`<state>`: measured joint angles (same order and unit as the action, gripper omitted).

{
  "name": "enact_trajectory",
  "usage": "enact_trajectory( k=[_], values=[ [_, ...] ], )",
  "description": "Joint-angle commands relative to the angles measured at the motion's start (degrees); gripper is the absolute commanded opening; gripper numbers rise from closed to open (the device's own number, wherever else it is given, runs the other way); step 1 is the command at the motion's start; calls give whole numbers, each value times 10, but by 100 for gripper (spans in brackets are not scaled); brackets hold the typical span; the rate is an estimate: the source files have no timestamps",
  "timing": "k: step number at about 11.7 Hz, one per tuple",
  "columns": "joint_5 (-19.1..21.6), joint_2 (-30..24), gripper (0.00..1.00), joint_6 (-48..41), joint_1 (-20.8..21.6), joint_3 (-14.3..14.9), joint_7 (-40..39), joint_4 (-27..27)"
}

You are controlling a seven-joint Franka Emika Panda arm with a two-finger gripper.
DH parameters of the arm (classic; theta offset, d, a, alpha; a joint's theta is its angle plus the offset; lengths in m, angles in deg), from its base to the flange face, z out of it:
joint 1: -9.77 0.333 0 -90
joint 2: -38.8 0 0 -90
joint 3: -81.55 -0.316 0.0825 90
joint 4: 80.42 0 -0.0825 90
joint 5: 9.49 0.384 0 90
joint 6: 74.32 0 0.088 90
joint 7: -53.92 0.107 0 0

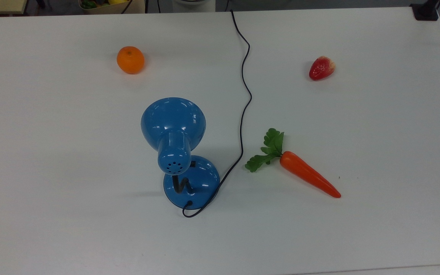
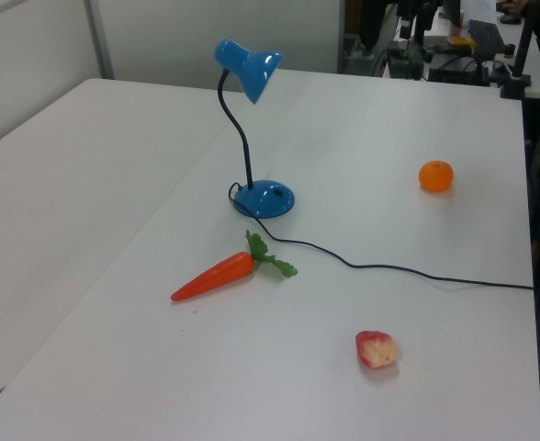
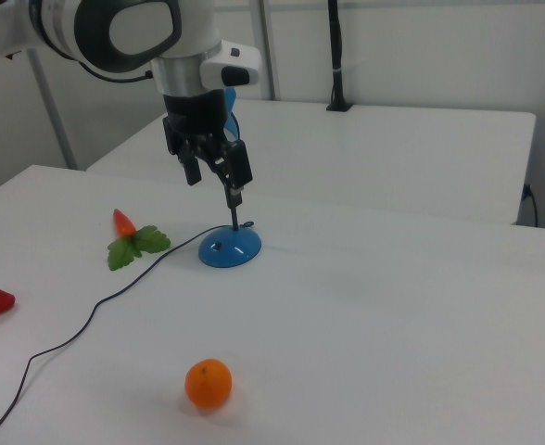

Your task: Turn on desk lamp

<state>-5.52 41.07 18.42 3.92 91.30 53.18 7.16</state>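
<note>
Standing near the middle of the white table (image 1: 52, 152), the lamp (image 1: 174, 131) rests on its round base (image 1: 197, 183), with its shade (image 2: 250, 66) held high on the black neck (image 2: 242, 138). Going near to far in the top view: the carrot (image 1: 308, 173) lies at about 3 o'clock from the base, leaves toward the lamp. The cord (image 1: 245, 95) leaves the base at 6 o'clock, loops round and runs between lamp and carrot to the far edge at 12 o'clock. The strawberry (image 1: 321, 68) sits at 2 o'clock, the orange (image 1: 130, 60) at 11 o'clock, both well apart from the lamp. In the right view the hand (image 3: 215, 162) hangs high above the table in front of the lamp, touching nothing; it is open.
</note>
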Motion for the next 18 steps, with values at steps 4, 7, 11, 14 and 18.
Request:
enact_trajectory(
  k=[4, 7, 11, 14, 18],
  values=[
    [27, -4, 36, -8, 4, 2, -28, -1],
    [64, -4, 9, 9, 8, 1, -50, 2],
    [97, 7, 8, 108, 15, -9, -59, 26],
    [97, 24, 8, 189, 70, -11, -50, 60],
    [95, 12, 7, 350, 130, -11, -50, 171]
  ],
)
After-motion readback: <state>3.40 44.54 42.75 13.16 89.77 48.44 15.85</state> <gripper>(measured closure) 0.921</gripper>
